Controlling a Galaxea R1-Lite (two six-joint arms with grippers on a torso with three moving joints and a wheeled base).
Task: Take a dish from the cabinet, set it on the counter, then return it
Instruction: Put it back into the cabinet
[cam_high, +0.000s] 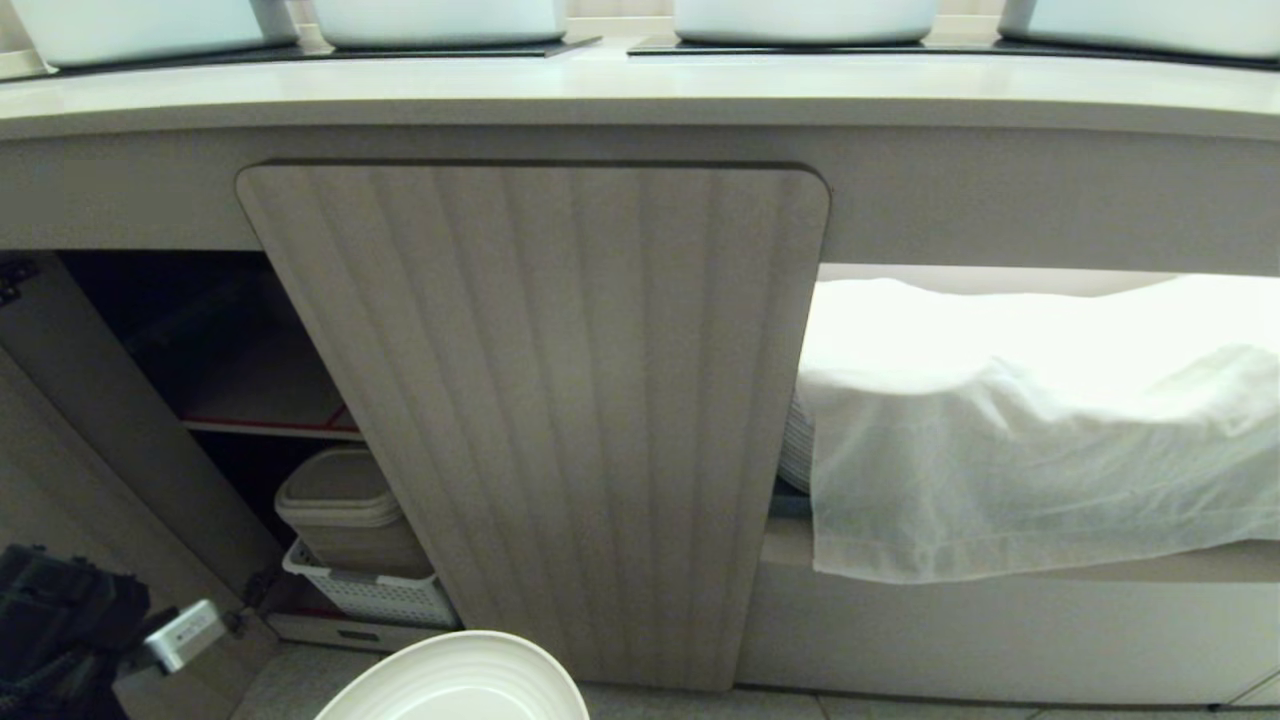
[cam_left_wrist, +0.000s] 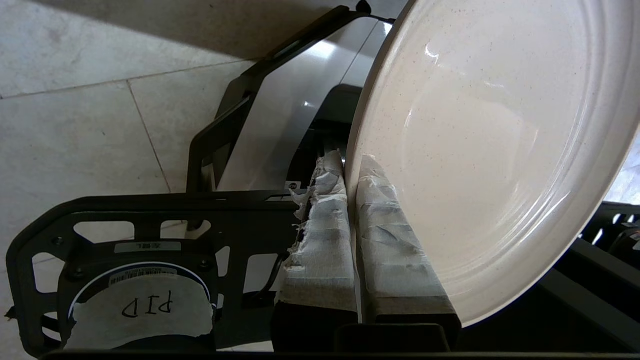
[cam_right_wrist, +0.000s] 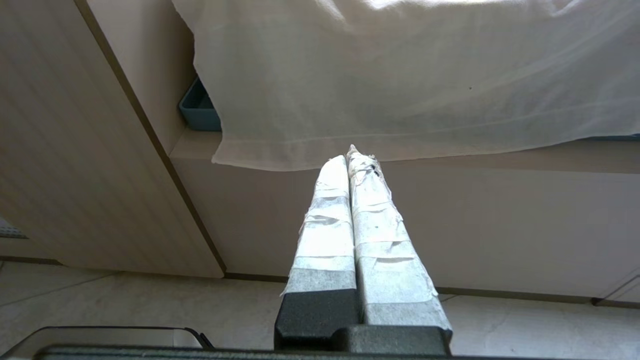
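The dish (cam_high: 460, 685), a cream plate with a ridged rim, shows at the bottom edge of the head view, low in front of the cabinet. In the left wrist view my left gripper (cam_left_wrist: 350, 160) is shut on the rim of the dish (cam_left_wrist: 490, 150), one taped finger (cam_left_wrist: 320, 240) on each face. The cabinet's middle fluted door (cam_high: 540, 400) is closed. The compartment to its left stands open, with the red-edged shelf (cam_high: 270, 425) showing. The counter (cam_high: 640, 90) runs along the top. My right gripper (cam_right_wrist: 350, 155) is shut with nothing in it, pointing at the cabinet's lower front.
A beige lidded tub (cam_high: 345, 505) sits in a white basket (cam_high: 380, 595) under the shelf. The swung-open left door (cam_high: 110, 420) stands beside my dark left arm (cam_high: 60, 620). A white cloth (cam_high: 1040, 430) drapes over stacked plates (cam_high: 797, 440) at right. White pots (cam_high: 440, 20) stand on the counter.
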